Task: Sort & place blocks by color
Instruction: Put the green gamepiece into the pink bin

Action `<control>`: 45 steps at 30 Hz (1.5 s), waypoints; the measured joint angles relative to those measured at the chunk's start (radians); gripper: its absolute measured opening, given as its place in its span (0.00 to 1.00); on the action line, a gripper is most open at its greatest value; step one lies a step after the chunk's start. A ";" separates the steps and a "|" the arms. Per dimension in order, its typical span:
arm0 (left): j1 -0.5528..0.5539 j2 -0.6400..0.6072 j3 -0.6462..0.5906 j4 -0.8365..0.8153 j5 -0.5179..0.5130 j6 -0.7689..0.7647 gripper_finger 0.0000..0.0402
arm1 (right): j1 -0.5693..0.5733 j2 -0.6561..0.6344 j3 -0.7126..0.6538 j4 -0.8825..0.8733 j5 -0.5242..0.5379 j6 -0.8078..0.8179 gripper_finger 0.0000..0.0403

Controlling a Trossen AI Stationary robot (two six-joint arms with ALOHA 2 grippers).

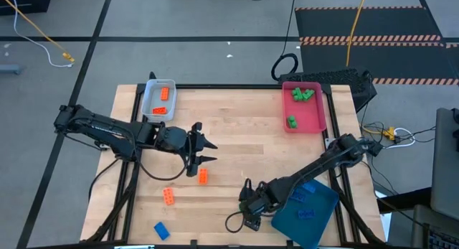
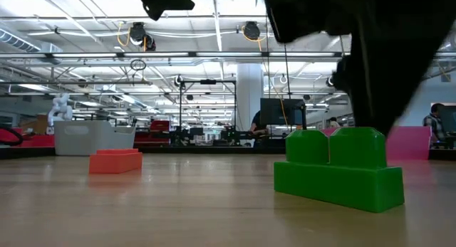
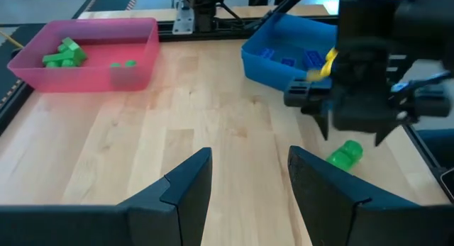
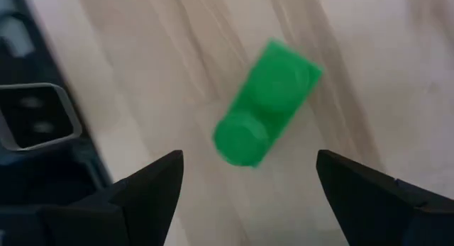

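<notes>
A green block (image 4: pixel 268 111) stands upright on the wood near the table's near edge; it also shows in the low view (image 2: pixel 338 169) and the left wrist view (image 3: pixel 345 154). My right gripper (image 4: pixel 250 161) hovers open just above it, a finger on either side, clear of it; in the high view (image 1: pixel 247 206) it hides the block. My left gripper (image 1: pixel 210 151) is open at mid-table, left of centre, holding nothing (image 3: pixel 250 157). Two orange blocks (image 1: pixel 203 176) (image 1: pixel 168 197) and a blue block (image 1: pixel 161 230) lie flat on the table.
The pale-blue tray (image 1: pixel 150 105) at the far left holds orange blocks. The pink tray (image 1: pixel 315 120) at the far right holds green blocks. The dark-teal tray (image 1: pixel 323 213) at the near right, beside my right arm, holds blue blocks. Bare wood lies between the arms.
</notes>
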 joint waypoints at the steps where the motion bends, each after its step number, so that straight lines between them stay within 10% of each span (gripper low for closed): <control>1: -0.004 0.000 0.000 0.000 0.000 0.000 0.46 | -0.001 0.011 0.000 -0.004 -0.014 0.008 0.78; 45: -0.023 0.000 0.000 -0.021 0.000 -0.006 0.46 | -0.031 0.051 0.000 -0.143 0.223 -0.014 0.78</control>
